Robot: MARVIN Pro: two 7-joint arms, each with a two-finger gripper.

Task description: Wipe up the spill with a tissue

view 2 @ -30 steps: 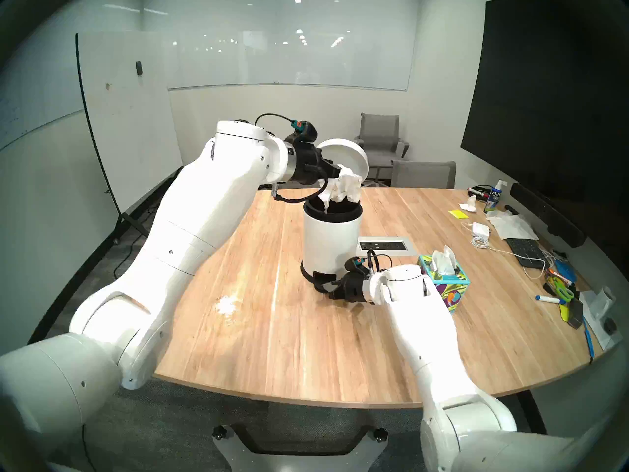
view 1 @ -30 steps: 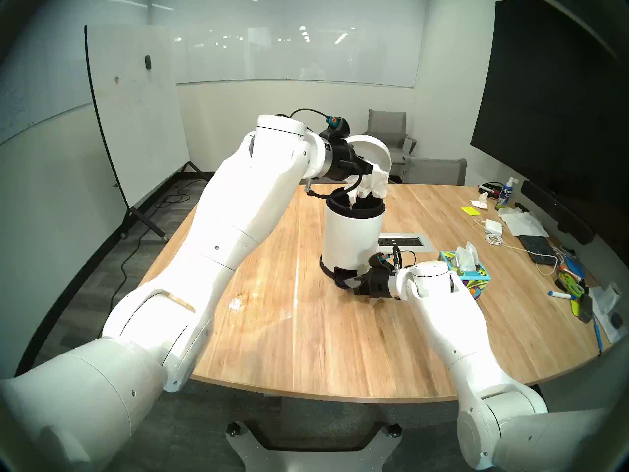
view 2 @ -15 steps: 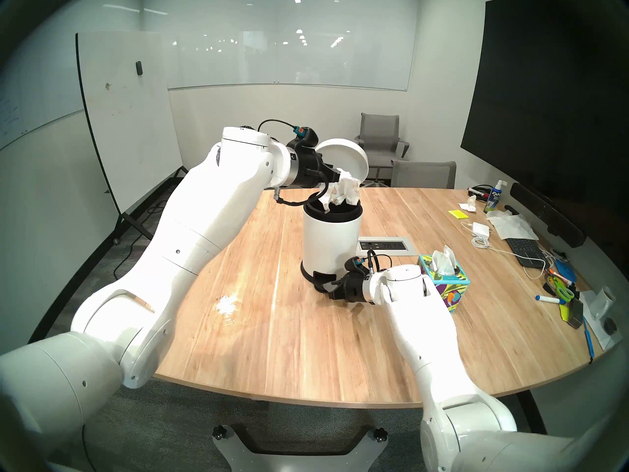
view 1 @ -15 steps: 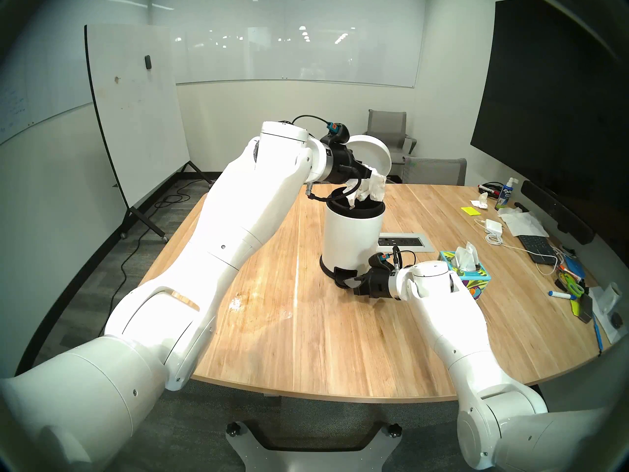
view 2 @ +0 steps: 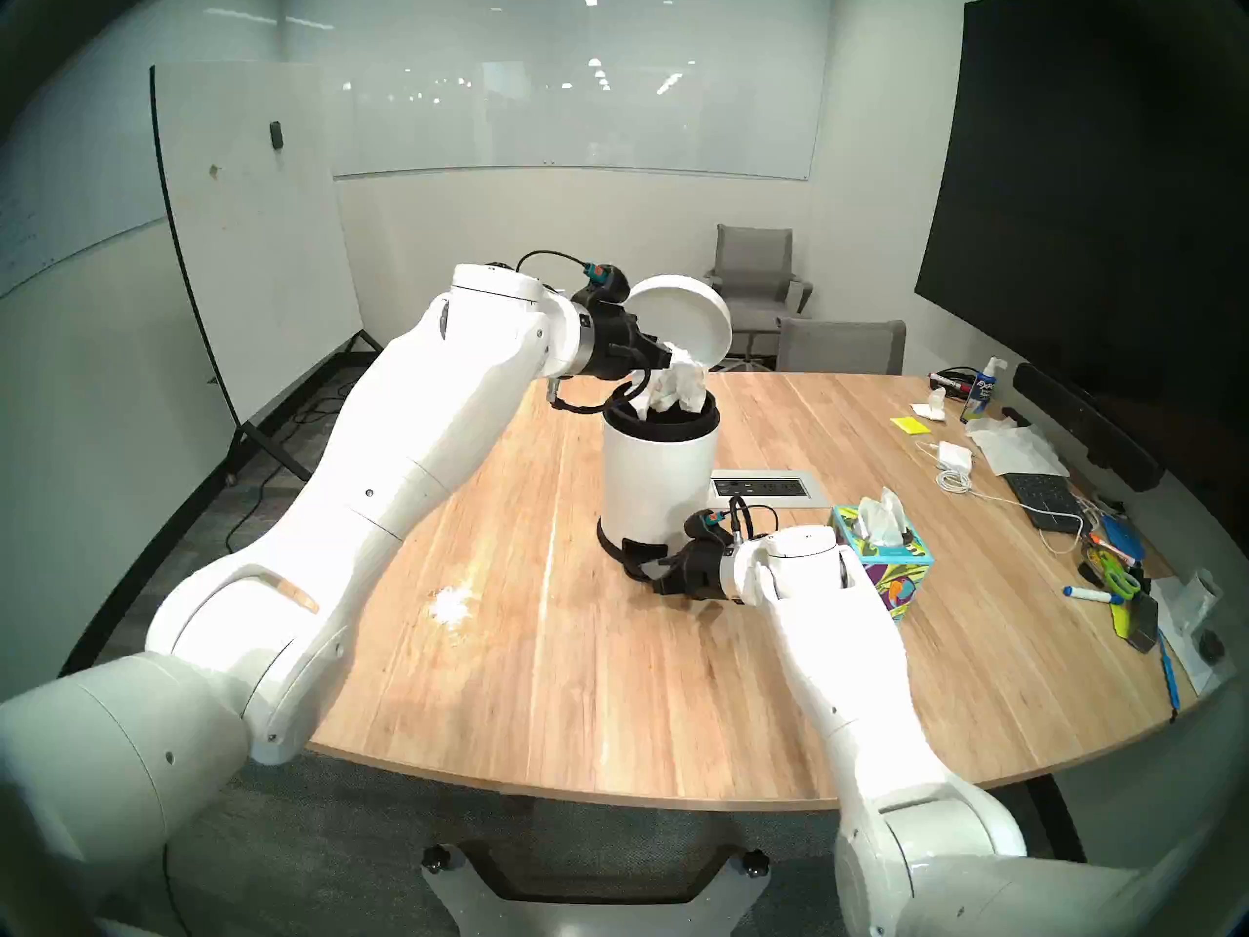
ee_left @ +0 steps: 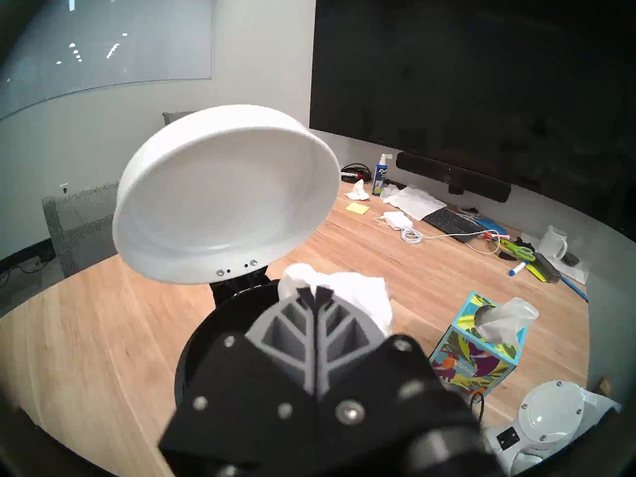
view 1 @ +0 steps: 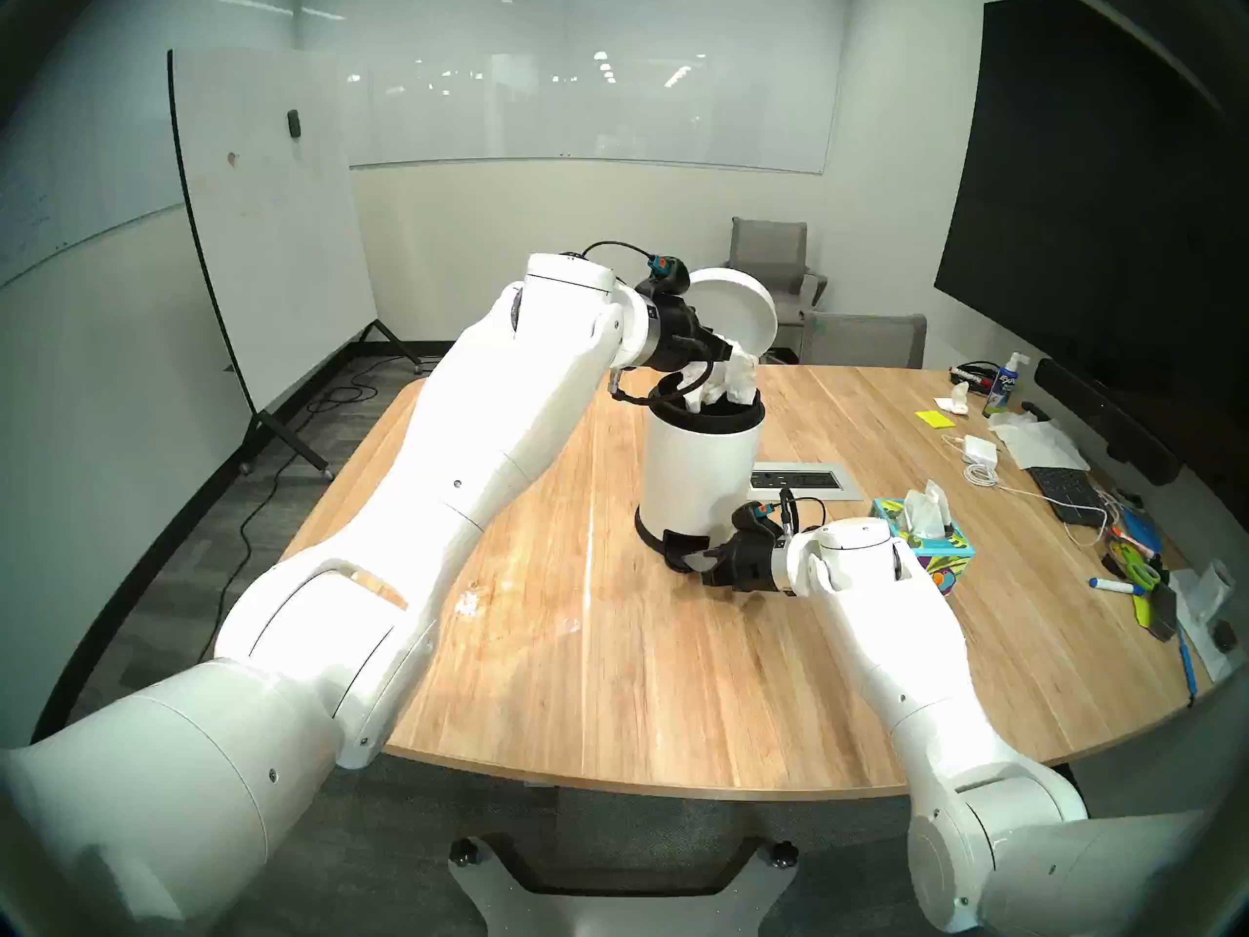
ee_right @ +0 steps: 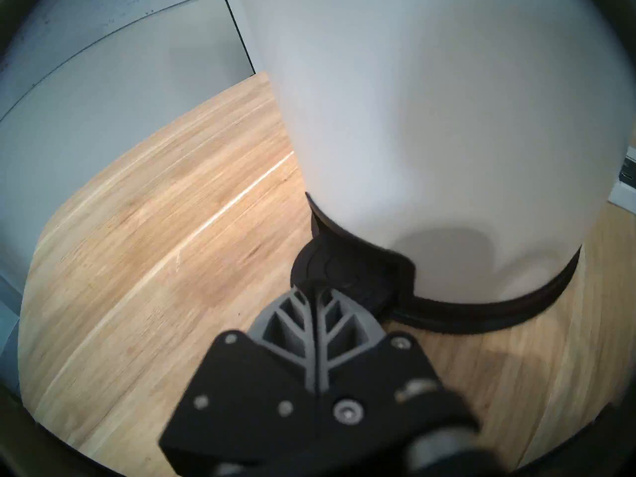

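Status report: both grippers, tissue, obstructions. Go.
Left gripper shut on crumpled tissue over open bin. Right gripper shut, pressing pedal. Lid up. Nothing blocking.

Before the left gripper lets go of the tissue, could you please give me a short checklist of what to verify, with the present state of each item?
1. Lid of the white bin raised: ok.
2. Right gripper shut and on the bin's black pedal: ok.
3. Left gripper shut on the crumpled tissue: ok.
4. Tissue over the bin's opening, its lower end at the black rim: ok.
5. Tissue clear of the lid: cannot tell.
6. Table wiped dry: not ok, a whitish flecked smear remains near the left arm.
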